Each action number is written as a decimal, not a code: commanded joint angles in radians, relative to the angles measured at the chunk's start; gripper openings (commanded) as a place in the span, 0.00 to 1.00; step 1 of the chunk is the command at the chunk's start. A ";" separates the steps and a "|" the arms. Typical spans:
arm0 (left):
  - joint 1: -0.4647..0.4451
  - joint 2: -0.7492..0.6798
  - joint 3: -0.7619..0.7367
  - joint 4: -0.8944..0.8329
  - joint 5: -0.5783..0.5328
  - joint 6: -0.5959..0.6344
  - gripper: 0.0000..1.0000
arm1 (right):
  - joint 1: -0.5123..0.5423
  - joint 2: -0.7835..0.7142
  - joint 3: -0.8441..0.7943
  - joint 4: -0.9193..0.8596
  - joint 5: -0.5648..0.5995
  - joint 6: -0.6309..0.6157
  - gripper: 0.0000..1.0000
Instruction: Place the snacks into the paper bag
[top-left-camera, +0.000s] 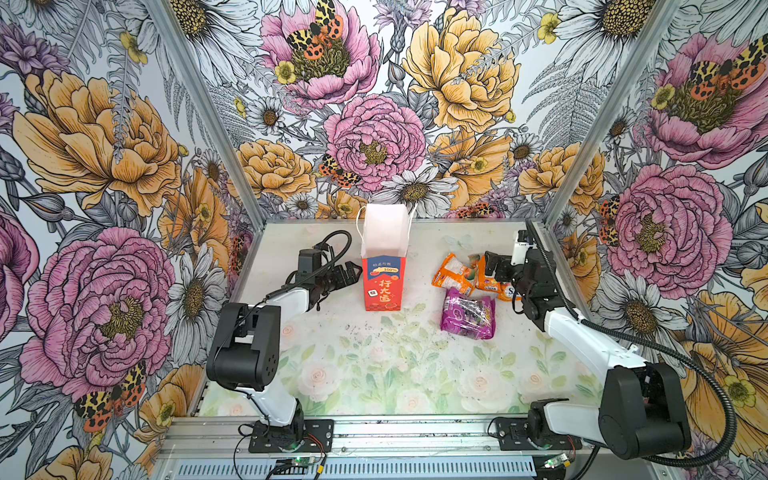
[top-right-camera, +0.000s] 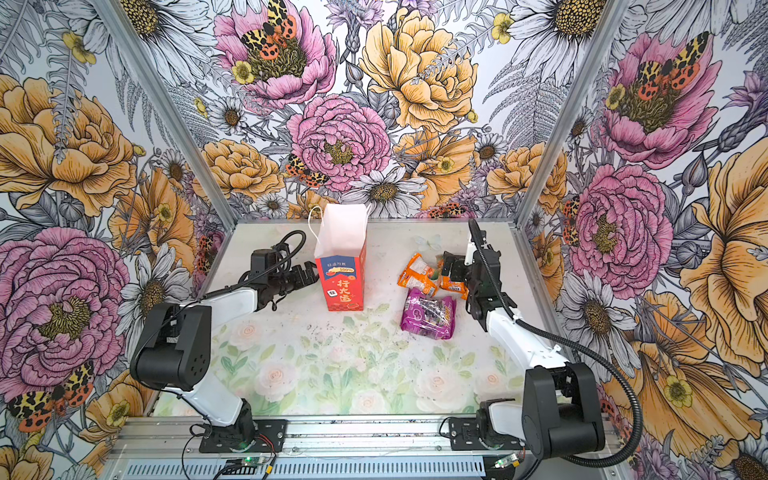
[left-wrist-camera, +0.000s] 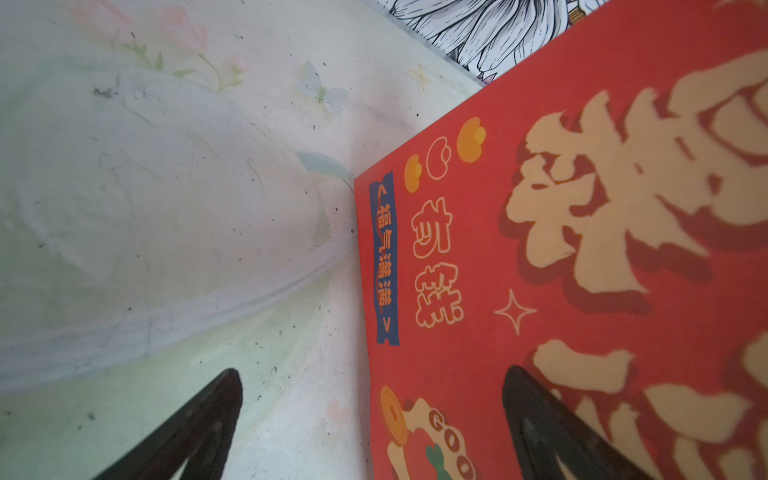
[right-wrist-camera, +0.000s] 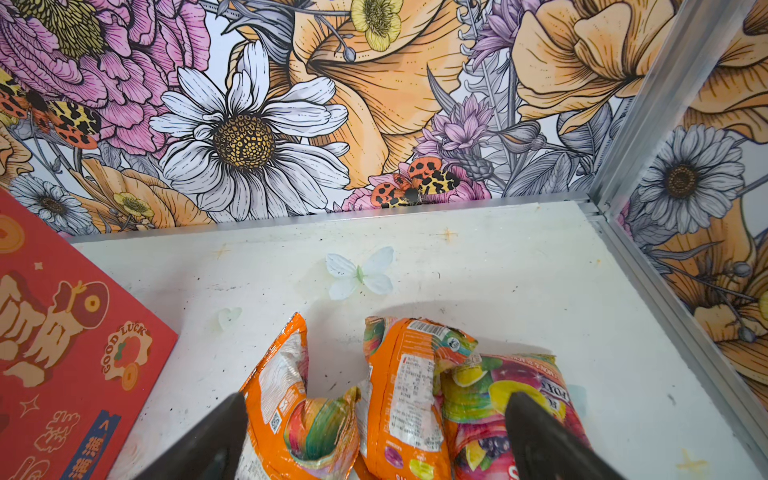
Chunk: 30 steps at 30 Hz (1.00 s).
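The red paper bag (top-left-camera: 382, 286) (top-right-camera: 341, 286) stands upright at the back middle, its white mouth open. My left gripper (top-left-camera: 351, 272) (top-right-camera: 308, 272) (left-wrist-camera: 372, 374) is open just left of the bag's lower side; one fingertip lies over the red panel (left-wrist-camera: 582, 249), the other over the mat. Two orange snacks (top-left-camera: 451, 276) (top-left-camera: 496, 286) and a purple one (top-left-camera: 469, 313) (top-right-camera: 428, 313) lie to the bag's right. My right gripper (top-left-camera: 494, 266) (top-right-camera: 451, 266) (right-wrist-camera: 376, 399) hovers open over the orange packets (right-wrist-camera: 291, 411) (right-wrist-camera: 407, 395), with a multicoloured packet (right-wrist-camera: 511, 382) by one fingertip.
Floral walls enclose the table on three sides. A metal frame rail (right-wrist-camera: 665, 291) runs close to the packets on the right. The pale floral mat (top-left-camera: 374, 365) stretches toward the front rail, where both arm bases (top-left-camera: 291, 432) (top-left-camera: 536, 432) are bolted.
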 joint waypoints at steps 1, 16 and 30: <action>0.022 -0.048 0.000 -0.035 -0.031 0.021 0.99 | 0.009 -0.002 0.030 -0.006 -0.021 0.017 0.98; 0.067 -0.230 -0.033 -0.093 -0.067 0.093 0.99 | 0.024 0.047 0.136 -0.162 -0.105 0.063 0.99; 0.059 -0.618 -0.043 -0.241 -0.237 0.118 0.99 | 0.051 0.094 0.175 -0.155 -0.098 0.070 0.99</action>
